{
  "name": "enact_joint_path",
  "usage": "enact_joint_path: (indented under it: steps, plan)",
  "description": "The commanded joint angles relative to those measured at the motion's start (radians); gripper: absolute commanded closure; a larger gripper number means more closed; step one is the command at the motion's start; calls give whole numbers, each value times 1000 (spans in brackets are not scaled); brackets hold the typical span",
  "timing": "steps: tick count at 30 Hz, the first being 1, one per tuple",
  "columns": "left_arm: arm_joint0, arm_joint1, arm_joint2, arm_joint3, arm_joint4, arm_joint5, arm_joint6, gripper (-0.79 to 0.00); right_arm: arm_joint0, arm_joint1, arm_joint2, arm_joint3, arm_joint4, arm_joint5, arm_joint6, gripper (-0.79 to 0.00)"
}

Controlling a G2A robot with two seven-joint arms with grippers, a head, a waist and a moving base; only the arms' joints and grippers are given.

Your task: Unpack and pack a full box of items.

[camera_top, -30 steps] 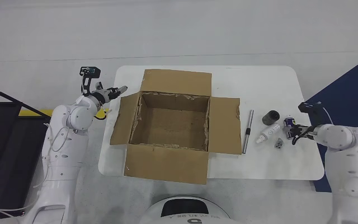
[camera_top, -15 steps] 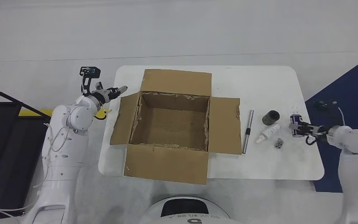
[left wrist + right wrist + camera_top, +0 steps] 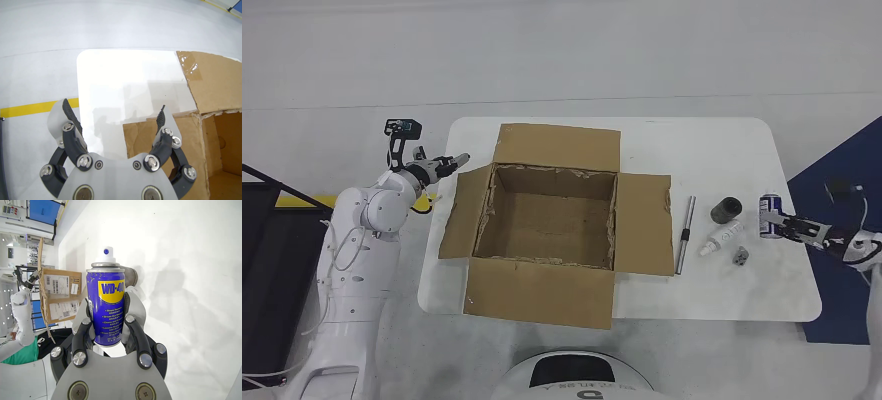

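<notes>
My left claw point(image 3: 114, 106) is spread wide beside the table's left edge; my right claw point(image 3: 106, 302) grips the blue spray can point(image 3: 105, 306).

The left claw holds nothing and hangs just off the white table point(image 3: 712, 140), near the left flap of the cardboard box point(image 3: 547, 215). The box stands open with all four flaps folded out and its bare floor showing. Right of it lie a thin rod point(image 3: 685, 235), a small white bottle point(image 3: 720, 238), a dark cylinder point(image 3: 726, 210) and a tiny grey metal piece point(image 3: 741, 256). Beyond those, over the table's right end, the right claw clamps the can around its lower body, nozzle pointing across the claw towards the table's far edge.
</notes>
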Motion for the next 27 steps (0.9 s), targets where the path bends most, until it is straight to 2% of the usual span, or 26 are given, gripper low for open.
enact_joint_path:
  steps: [1, 3, 6, 9, 12, 16, 23, 27]
  plan:
    - [0, 0, 0, 0, 0, 0, 0, -785, 0, 0, 0, 0, 0, 0, 0, 0]
    - [0, 0, 0, 0, 0, 0, 0, -785, -5, -3, 0, 23, 40, 15, -27, 0]
    - [0, 0, 0, 0, 0, 0, 0, -785, -8, -2, -23, 13, 218, 25, 25, 0]
    - [0, 0, 0, 0, 0, 0, 0, -785, -16, 5, -55, -89, 318, 34, 34, 0]
    - [0, 0, 0, 0, 0, 0, 0, -785, -7, 9, -137, -226, 432, 78, 78, 0]
    - [0, 0, 0, 0, 0, 0, 0, -785, 75, 12, -272, -282, 467, 116, 115, 0]
    - [0, 0, 0, 0, 0, 0, 0, -785, 192, 6, -493, -388, 428, 141, 141, 0]
    - [0, 0, 0, 0, 0, 0, 0, -785, 237, -7, -608, -459, 351, 171, 86, 0]
